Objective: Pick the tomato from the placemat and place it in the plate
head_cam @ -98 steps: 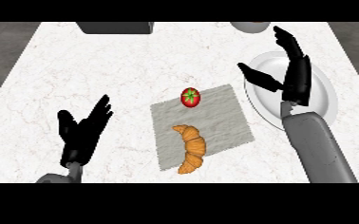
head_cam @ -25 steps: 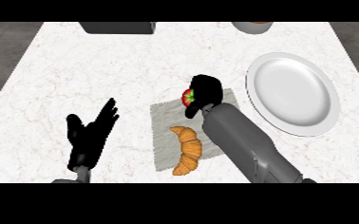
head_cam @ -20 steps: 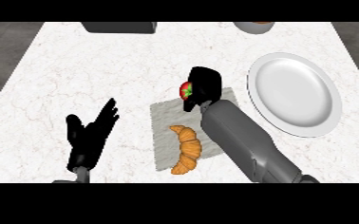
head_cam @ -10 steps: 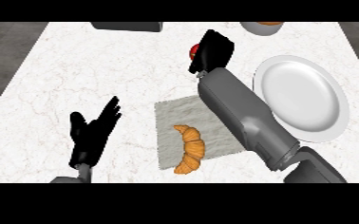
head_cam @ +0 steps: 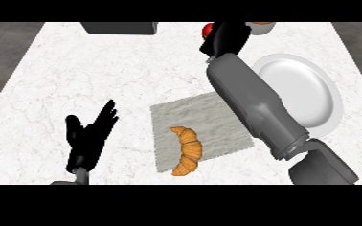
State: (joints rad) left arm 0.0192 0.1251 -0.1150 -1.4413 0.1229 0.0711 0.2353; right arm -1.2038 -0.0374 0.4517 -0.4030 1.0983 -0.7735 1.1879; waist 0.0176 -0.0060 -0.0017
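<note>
Though off the placemat, tomato in right robot hand (left robot hand splayed)

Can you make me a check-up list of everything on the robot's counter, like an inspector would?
Surface: white marbled counter.
Job's things: tomato off the placemat, held up near the far edge, not yet in the white plate.
Clutter: croissant lying on the placemat; dark box and round dish at the far edge.
Hands: right hand curled round the tomato; left hand open, resting lower left.
Cables: nothing seen.
Surroundings: grey floor beside the counter.
</note>
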